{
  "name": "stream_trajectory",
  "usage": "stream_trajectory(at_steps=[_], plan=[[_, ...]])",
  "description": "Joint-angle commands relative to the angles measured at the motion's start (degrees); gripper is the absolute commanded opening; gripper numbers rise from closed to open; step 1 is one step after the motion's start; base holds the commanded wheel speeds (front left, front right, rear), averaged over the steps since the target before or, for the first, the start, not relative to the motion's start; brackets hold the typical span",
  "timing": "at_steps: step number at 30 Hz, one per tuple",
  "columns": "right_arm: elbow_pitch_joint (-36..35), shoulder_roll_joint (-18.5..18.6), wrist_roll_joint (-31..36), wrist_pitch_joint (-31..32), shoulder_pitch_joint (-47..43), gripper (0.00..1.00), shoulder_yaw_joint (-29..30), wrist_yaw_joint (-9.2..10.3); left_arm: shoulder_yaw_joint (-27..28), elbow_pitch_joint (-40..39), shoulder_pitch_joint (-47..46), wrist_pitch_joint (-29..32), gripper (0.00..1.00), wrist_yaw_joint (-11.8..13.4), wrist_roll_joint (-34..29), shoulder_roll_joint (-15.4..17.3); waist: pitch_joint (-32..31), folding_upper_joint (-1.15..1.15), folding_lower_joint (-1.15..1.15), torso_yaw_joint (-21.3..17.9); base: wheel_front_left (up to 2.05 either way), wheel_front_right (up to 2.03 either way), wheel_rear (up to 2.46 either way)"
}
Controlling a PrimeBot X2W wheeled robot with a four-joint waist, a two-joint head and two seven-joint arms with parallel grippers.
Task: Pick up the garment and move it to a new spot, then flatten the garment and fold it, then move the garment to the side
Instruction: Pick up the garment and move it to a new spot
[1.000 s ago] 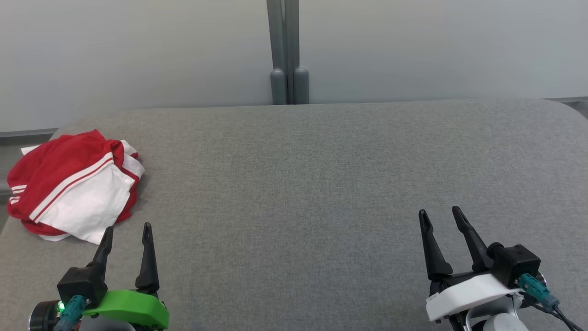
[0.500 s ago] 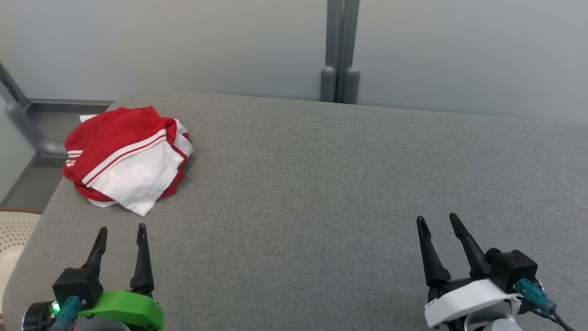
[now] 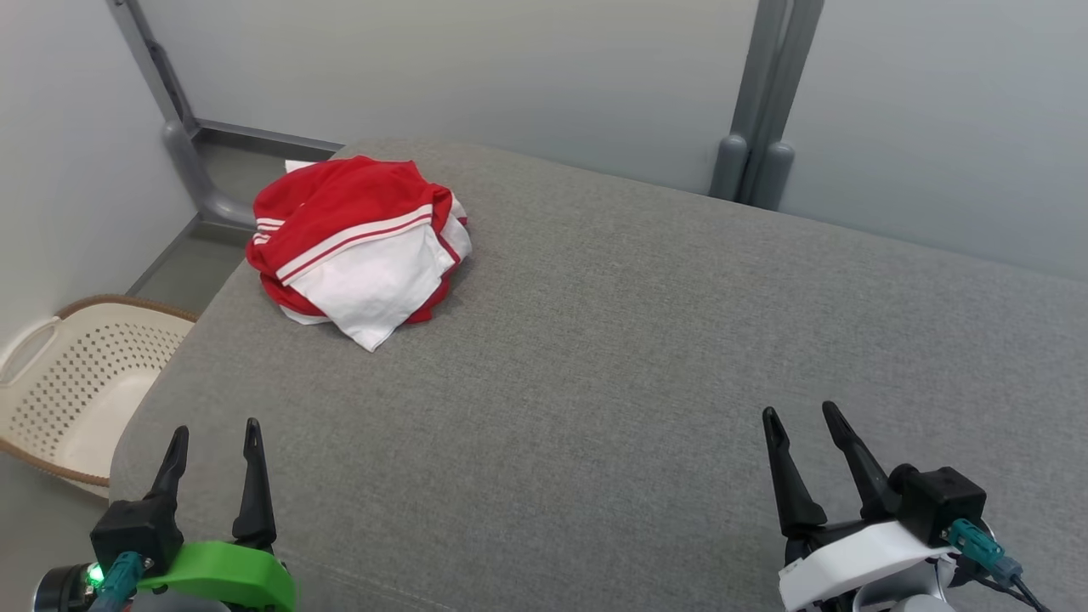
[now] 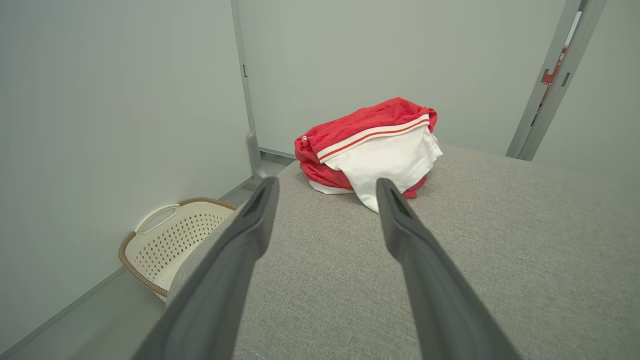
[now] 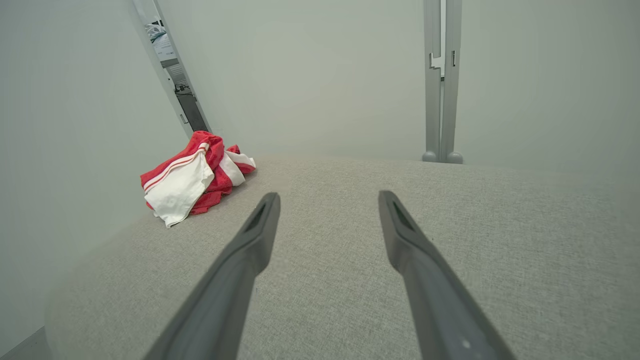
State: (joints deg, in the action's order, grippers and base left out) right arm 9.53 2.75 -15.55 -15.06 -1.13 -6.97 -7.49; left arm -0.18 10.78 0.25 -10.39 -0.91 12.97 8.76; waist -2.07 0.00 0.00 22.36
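A crumpled red and white garment (image 3: 361, 242) lies bunched near the far left corner of the grey padded table (image 3: 637, 357). It also appears straight ahead in the left wrist view (image 4: 372, 145) and at the left in the right wrist view (image 5: 192, 177). My left gripper (image 3: 214, 432) hovers open at the lower left, well short of the garment, with nothing between its fingers. At the lower right my right gripper (image 3: 799, 416) is open and empty too, far from the cloth.
A cream perforated laundry basket (image 3: 81, 382) stands on the floor beside the table's left edge, also seen in the left wrist view (image 4: 170, 240). Grey partition walls with posts (image 3: 756, 161) close off the back and left. The table's left edge drops off near my left gripper.
The head camera has turned left, so the garment now sits nearer the picture's middle and the basket has come into view. Both grippers stay open and empty.
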Motion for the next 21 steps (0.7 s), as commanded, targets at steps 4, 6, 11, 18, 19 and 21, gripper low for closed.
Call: stream_trajectory(at_steps=[4, 6, 11, 18, 19, 21], plan=[[0.36, 0.24, -0.25, -0.18, -0.46, 1.0, -0.22, 0.0, -0.12, 0.21, 0.3, -0.37, 1.0, 0.04, 0.18, 0.64, -0.18, 0.0, 0.0, 3.31, 0.0, 0.0, 0.0], [0.44, 0.24, -0.22, -0.18, -0.42, 1.0, -0.3, 0.0, -0.06, 0.57, 0.25, -0.57, 1.0, -0.06, 0.33, 0.74, -0.13, 0.0, 0.0, 3.83, 0.0, 0.0, 0.0], [0.61, 0.25, -0.18, -0.18, -0.3, 1.0, -0.48, 0.0, -0.05, 1.03, 0.06, -0.91, 1.0, 0.29, 0.61, 0.95, -0.04, 0.0, 0.0, 4.73, 0.0, 0.0, 0.0], [0.84, 0.24, 0.05, -0.18, -0.07, 1.0, -0.89, 0.0, -0.28, 0.93, 0.04, -0.98, 1.0, 0.58, 0.96, 1.14, 0.16, 0.0, 0.0, 4.92, 0.0, 0.0, 0.0], [0.9, 0.24, 0.08, -0.18, -0.03, 1.0, -0.94, 0.0, -0.28, 0.86, 0.07, -1.0, 1.0, 0.64, 0.97, 1.15, 0.17, 0.0, 0.0, 4.85, 0.0, 0.0, 0.0], [0.99, 0.25, 0.12, -0.18, 0.09, 1.0, -1.03, 0.01, -0.35, 0.65, 0.16, -0.96, 1.0, 0.85, 1.0, 1.1, 0.27, 0.0, 0.0, 4.61, 0.0, 0.0, 0.0]])
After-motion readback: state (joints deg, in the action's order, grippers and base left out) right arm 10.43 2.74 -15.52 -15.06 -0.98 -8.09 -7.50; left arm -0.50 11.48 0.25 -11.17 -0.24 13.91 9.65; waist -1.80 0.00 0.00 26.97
